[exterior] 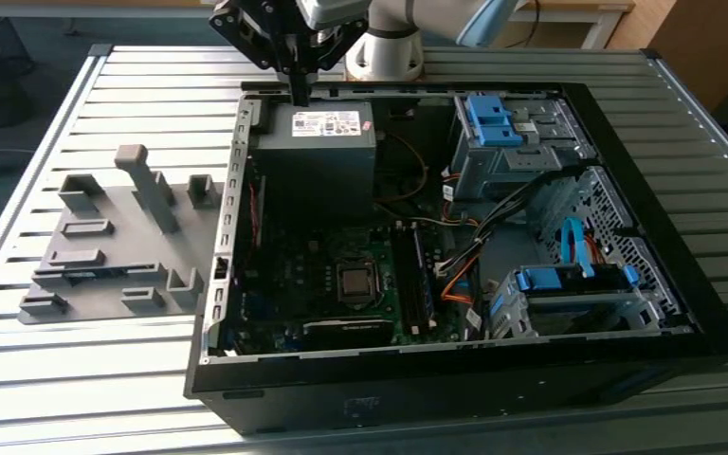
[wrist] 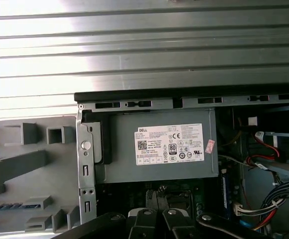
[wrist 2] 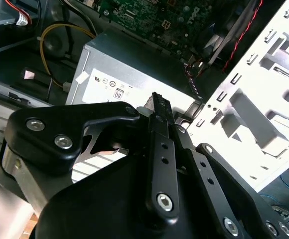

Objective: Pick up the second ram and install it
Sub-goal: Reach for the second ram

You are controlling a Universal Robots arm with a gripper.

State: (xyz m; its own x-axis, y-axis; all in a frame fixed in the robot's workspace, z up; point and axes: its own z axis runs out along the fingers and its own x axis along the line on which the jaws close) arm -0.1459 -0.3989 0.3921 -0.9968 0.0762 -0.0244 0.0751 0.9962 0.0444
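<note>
My gripper [exterior: 299, 95] hangs over the rear edge of the open computer case [exterior: 667, 313], just above the grey power supply [exterior: 316, 128]. In the second wrist view the gripper [wrist 2: 158, 102] has its black fingers pressed together with nothing between them. A long dark stick that looks like the second ram [exterior: 86, 275] lies in a low holder on the grey fixture plate [exterior: 111, 308], at the exterior view's left of the case. In the first wrist view the ram [wrist: 15, 205] shows as a thin bluish strip on the fixture plate [wrist: 15, 149], well to one side of my fingers [wrist: 145, 221].
The case stands on a slatted metal table [exterior: 73, 379]. Inside are the green motherboard [exterior: 338, 294], blue drive-bay clips [exterior: 491, 118] and loose cables [exterior: 459, 265]. Tall grey blocks [exterior: 149, 185] rise from the fixture plate. The arm's base [exterior: 383, 52] stands behind the case.
</note>
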